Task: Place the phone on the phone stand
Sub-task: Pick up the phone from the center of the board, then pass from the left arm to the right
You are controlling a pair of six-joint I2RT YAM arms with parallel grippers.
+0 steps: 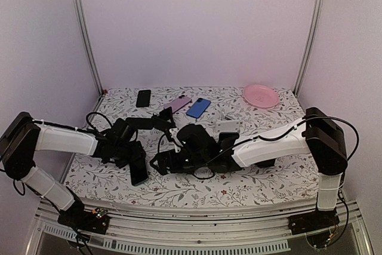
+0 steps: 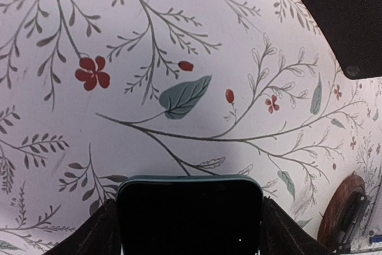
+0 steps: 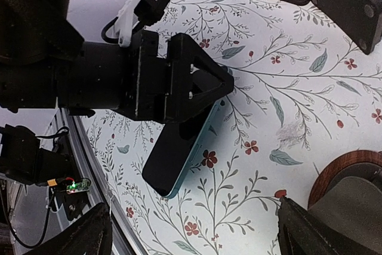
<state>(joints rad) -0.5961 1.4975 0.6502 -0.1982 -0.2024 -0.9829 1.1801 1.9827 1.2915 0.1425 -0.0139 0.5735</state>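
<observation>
- The phone (image 2: 190,216) is gripped across its width by the left hand (image 1: 134,158), one finger against each long side. This grip is judged to leave the back free to be laid on the stand.
- The phone is located towards the near edge of the counter (image 2: 179,40), left of the middle. Whether it is lifted clear of the surface cannot be told.
- The phone is noted as a flat slab with a glossy black face, rounded corners and a teal rim.
- The right hand (image 1: 168,160) is held released, its fingers wide apart and nothing between them. It is placed just beside the left hand, presumably ready to assist.
- What is taken to be the phone stand (image 1: 227,126), pale and upright, is seen near the middle of the counter, partly hidden by the right arm.
- The counter is covered with a matt white floral-print sheet.
</observation>
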